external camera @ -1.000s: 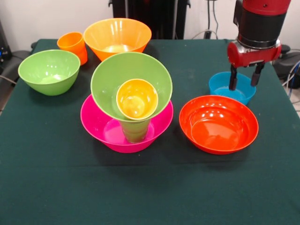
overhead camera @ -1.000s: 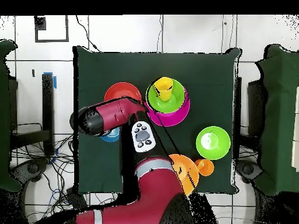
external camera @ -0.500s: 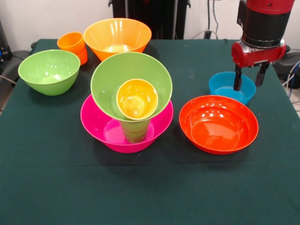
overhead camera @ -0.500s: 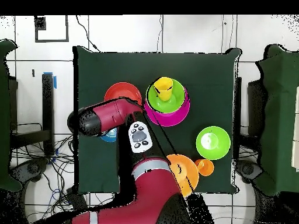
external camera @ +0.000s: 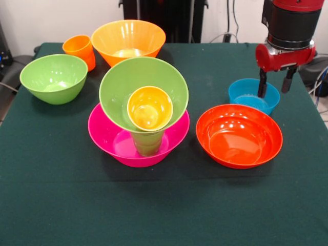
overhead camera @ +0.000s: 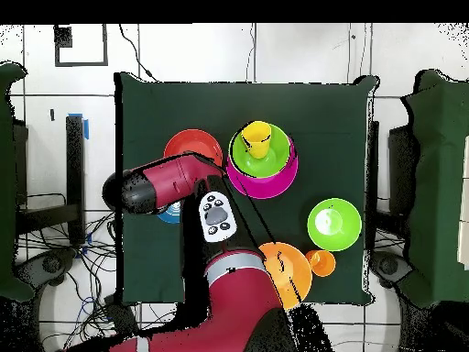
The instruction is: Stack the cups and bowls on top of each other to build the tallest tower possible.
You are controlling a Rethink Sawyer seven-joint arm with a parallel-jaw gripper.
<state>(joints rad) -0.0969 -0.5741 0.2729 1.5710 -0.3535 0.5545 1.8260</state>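
The end effector [external camera: 275, 86] hovers spread over the blue bowl's [external camera: 246, 95] right rim.

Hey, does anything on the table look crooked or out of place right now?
Yes: the light green bowl in the tower is tipped toward the camera instead of sitting level. It rests on a green cup standing in the pink bowl, with the yellow cup lying inside it. Nothing looks spilled or broken.

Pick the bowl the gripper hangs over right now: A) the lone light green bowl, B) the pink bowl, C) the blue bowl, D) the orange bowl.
C: in the front view the open gripper hangs at the blue bowl, one finger over its inside and the other at its rim.
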